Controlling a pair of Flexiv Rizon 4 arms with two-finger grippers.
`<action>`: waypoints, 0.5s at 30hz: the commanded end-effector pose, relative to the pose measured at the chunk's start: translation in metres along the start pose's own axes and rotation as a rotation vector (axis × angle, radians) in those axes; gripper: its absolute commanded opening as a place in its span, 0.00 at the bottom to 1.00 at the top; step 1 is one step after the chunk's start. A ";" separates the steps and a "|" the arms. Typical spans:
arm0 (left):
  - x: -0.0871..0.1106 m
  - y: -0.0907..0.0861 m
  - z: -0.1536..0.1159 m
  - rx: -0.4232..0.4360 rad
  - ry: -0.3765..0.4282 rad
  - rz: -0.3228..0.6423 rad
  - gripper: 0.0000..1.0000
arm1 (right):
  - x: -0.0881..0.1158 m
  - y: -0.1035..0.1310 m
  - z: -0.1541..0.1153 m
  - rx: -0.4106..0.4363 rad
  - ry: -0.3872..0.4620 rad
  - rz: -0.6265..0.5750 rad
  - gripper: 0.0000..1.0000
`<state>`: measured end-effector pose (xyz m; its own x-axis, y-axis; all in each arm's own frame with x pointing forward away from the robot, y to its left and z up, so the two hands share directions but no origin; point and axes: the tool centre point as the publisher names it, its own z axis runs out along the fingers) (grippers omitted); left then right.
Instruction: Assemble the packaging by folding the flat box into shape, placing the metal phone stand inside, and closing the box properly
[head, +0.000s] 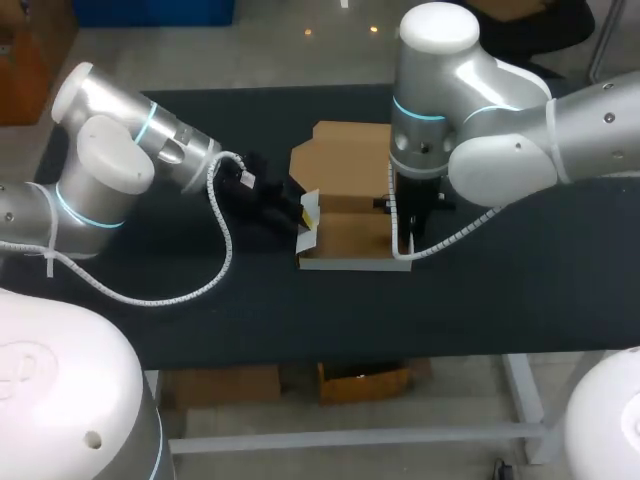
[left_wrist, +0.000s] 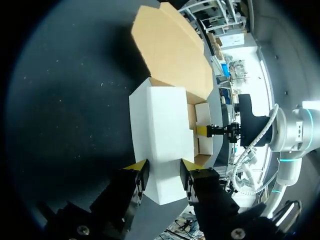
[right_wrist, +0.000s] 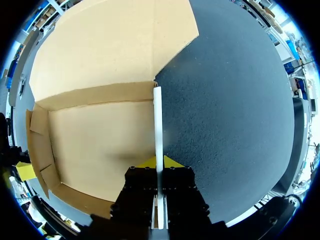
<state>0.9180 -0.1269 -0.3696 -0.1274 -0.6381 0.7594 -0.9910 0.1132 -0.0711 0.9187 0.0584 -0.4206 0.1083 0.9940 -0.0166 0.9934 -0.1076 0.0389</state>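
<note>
Left arm (head: 110, 170): enters from left, elbow bent, forearm stretched toward table middle, wrist low and near level. Left gripper (head: 306, 222): points sideways at left end of box (head: 350, 238); fingers (left_wrist: 136, 166) set wide, one on each side of white end wall, both touching it.

Right arm (head: 500, 130): enters from right, big elbow joint high over table, wrist turned straight down. Right gripper (right_wrist: 160, 162): vertical over right wall of box, yellow tips almost together, thin wall pinched between them.

black table (head: 500, 300); 1 open cardboard box (head: 350, 235) on it, seemingly near middle.
</note>
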 end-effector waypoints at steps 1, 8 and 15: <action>0.008 0.003 0.005 0.024 -0.062 -0.008 0.41 | 0.001 0.000 -0.001 0.003 -0.003 0.000 0.00; 0.004 0.000 0.000 0.028 -0.057 -0.022 0.40 | 0.001 0.000 -0.001 0.003 -0.003 0.000 0.00; -0.002 -0.003 -0.007 0.017 -0.010 -0.038 0.42 | 0.001 0.000 -0.001 0.003 -0.003 0.000 0.00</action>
<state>0.9182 -0.1241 -0.3641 -0.0899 -0.6591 0.7467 -0.9959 0.0703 -0.0578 0.9186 0.0586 -0.4205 0.1081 0.9940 -0.0162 0.9935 -0.1074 0.0389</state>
